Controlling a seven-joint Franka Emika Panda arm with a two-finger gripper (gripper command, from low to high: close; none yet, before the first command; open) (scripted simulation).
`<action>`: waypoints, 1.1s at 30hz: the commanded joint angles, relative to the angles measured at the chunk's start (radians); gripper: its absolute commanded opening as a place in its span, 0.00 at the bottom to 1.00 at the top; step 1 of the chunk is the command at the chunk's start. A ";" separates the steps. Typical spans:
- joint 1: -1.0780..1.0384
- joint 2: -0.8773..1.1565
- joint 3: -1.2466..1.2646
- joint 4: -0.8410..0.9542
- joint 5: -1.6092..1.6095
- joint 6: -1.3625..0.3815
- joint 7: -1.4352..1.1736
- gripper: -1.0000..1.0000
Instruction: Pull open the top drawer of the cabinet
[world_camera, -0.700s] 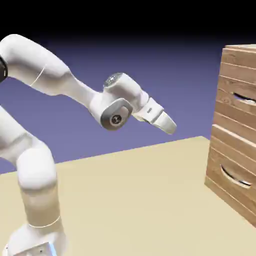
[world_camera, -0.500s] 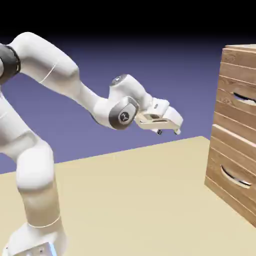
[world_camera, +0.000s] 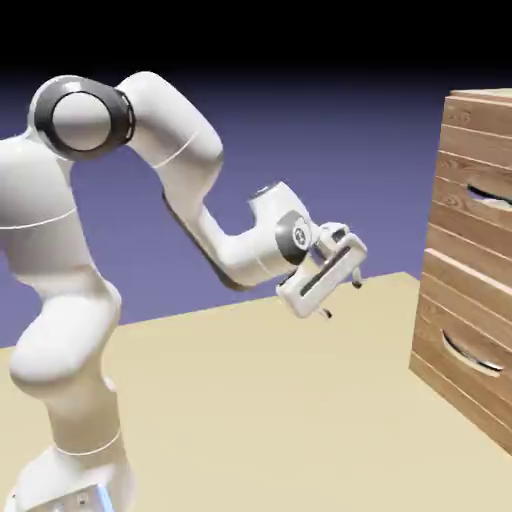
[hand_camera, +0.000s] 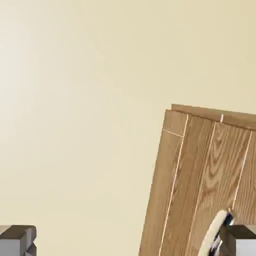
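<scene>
The cabinet of light-brown planks stands at the right edge of the exterior view. Its top drawer is flush with the front, a curved silvery handle over its dark slot. My gripper hangs open in the air well to the left of the cabinet. It sits lower than the top drawer's handle, is rolled, and points down and to the right, holding nothing. In the hand view the fingertips stand wide apart at the bottom edge. The cabinet shows rolled at lower right, with a silvery handle; I cannot tell which drawer's.
The identical lower drawer with its own handle sits under the top one. The beige table stretches between the robot's base and the cabinet, and fills most of the hand view.
The arm has swung round: the elbow rose at upper left, and the hand dropped lower and rolled. Its fingers still point down and right.
</scene>
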 joint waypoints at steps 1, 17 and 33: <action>-0.024 0.023 0.026 0.013 -0.044 -0.004 -0.042 0.50; -0.411 0.390 0.436 0.227 -0.739 -0.071 -0.709 0.50; -0.799 0.757 0.846 0.440 -1.435 -0.137 -1.376 0.50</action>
